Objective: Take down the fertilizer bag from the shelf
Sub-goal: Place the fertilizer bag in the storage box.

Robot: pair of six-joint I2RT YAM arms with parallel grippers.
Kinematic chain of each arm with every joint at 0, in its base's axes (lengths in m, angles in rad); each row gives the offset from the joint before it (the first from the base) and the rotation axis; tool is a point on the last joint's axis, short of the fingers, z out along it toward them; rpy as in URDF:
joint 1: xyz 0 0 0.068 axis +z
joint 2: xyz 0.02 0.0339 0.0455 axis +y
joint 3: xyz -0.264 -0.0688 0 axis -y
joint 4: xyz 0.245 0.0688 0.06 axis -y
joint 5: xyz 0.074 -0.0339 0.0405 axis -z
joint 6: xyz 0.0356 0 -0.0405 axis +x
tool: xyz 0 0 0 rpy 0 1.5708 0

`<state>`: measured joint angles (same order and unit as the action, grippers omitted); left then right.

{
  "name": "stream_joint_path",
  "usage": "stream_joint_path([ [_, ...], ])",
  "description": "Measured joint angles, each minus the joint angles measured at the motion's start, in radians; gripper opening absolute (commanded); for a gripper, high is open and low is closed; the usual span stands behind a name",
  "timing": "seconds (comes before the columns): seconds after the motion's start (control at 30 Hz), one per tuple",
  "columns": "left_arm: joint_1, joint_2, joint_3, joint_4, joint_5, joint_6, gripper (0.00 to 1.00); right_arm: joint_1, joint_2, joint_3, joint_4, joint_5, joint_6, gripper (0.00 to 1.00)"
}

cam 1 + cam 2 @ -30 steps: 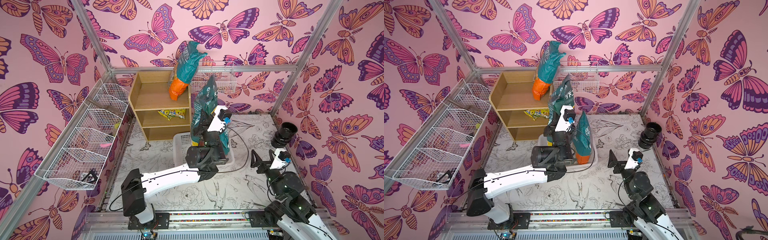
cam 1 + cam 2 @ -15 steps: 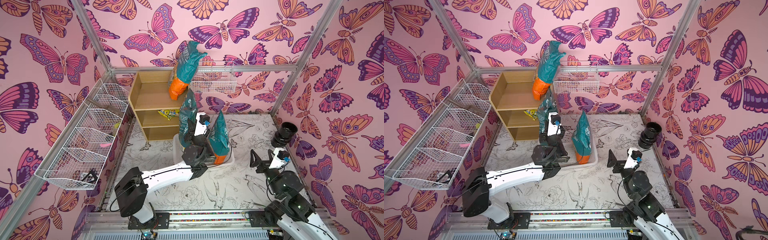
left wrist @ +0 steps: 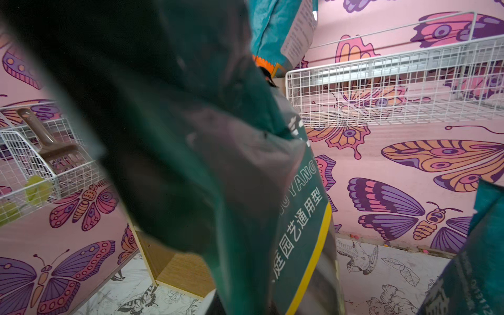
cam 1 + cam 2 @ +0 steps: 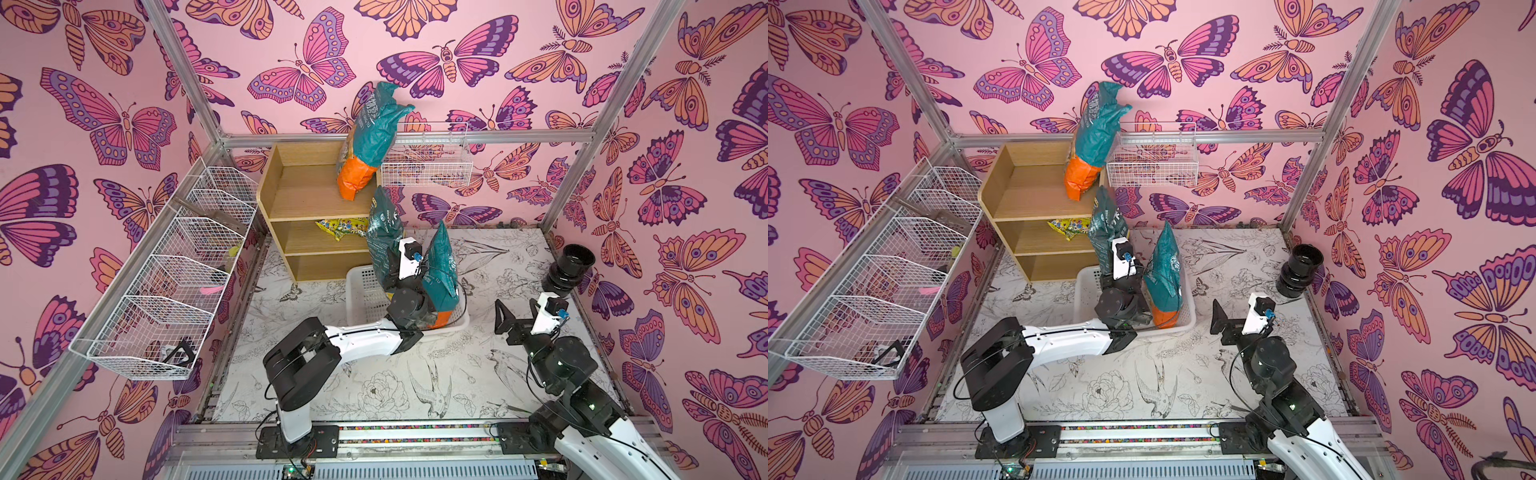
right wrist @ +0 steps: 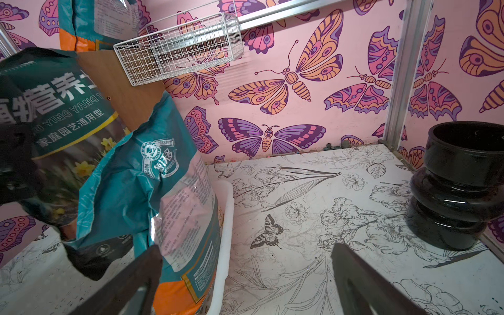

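Left pincer (image 4: 390, 272) clamps dark bag (image 4: 382, 232) — floral-print tabletop (image 4: 374, 386), butterfly walls (image 4: 291, 62) around.

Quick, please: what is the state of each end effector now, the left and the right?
Left end effector: closed, holding the dark green bag.
Right end effector: open, holding nothing.
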<state>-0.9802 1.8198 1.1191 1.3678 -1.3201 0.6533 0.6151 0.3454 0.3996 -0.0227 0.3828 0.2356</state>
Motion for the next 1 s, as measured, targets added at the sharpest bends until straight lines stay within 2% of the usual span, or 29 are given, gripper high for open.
stream_joint_path([
  [0.23, -0.018, 0.106, 0.007, 0.043, 0.006, -0.087, 0.0, 0.0, 0.003, -0.013, 0.004, -0.004, 0.0, 0.99],
  [0.43, -0.095, 0.208, 0.122, 0.053, -0.02, 0.013, 0.0, 0.0, 0.012, -0.014, 0.008, -0.011, 0.0, 0.99],
  [0.63, -0.154, 0.307, 0.154, 0.037, -0.086, 0.099, 0.0, 0.0, 0.013, -0.014, 0.008, -0.011, 0.0, 0.99],
  [0.87, -0.15, 0.307, 0.132, 0.055, -0.063, 0.059, 0.0, 0.0, 0.014, -0.014, 0.008, -0.018, 0.0, 0.99],
  [0.9, -0.149, 0.307, 0.129, 0.056, -0.059, 0.051, 0.02, 0.0, 0.015, -0.014, 0.008, -0.018, 0.0, 0.99],
  [0.97, -0.148, 0.303, 0.126, 0.056, -0.056, 0.038, 0.79, 0.0, 0.016, -0.014, 0.008, -0.019, 0.001, 0.99],
  [1.0, -0.148, 0.302, 0.126, 0.056, -0.053, 0.033, 0.98, 0.0, 0.017, -0.014, 0.008, -0.019, 0.001, 0.99],
])
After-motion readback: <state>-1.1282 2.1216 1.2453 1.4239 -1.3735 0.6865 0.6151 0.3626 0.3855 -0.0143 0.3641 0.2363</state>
